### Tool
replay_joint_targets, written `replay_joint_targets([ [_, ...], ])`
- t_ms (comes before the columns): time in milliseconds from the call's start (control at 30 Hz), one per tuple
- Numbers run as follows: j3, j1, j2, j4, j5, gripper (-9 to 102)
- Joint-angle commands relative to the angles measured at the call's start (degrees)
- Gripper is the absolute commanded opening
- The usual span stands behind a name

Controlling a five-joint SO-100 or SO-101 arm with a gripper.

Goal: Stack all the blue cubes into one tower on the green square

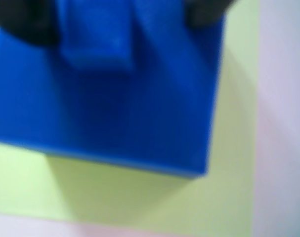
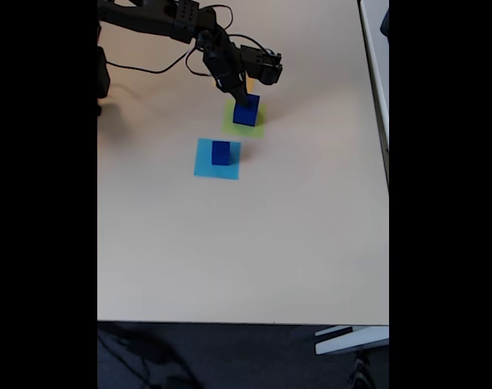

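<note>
- In the fixed view, the gripper (image 2: 244, 91) is hanging directly over the green square (image 2: 257, 127), its tip meeting the top of a blue cube stack (image 2: 246, 111) that is standing on that paper.
- In the wrist view, a large blue cube (image 1: 140, 113) is sitting on the lime paper (image 1: 140, 202), with a smaller blue cube (image 1: 98, 42) resting on its top face, towards the upper left of the picture.
- Dark finger shapes are showing on either side of the smaller cube at the top edge (the picture is too blurred to see contact), so I cannot tell whether the jaws are clamped on it or let go.
- Another blue cube (image 2: 221, 152) is standing on the light-blue paper square (image 2: 205, 166), just below and to the left of the green one in the fixed view, apart from the arm.
- A sliver of orange-yellow paper (image 2: 249, 83) is peeking out beside the gripper, above the green square.
- Everything is lying on a pale beige table (image 2: 246, 243).
</note>
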Motion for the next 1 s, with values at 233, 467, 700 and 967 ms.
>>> replay_joint_targets([
  [233,-3.3,-0.1,0.8,0.3,0.2,10],
  [467,-3.3,0.0,1.2,0.6,0.2,9],
  [700,-3.3,0.1,1.5,0.6,-0.2,6],
  [967,-3.2,-0.5,2.2,0.5,0.3,4],
])
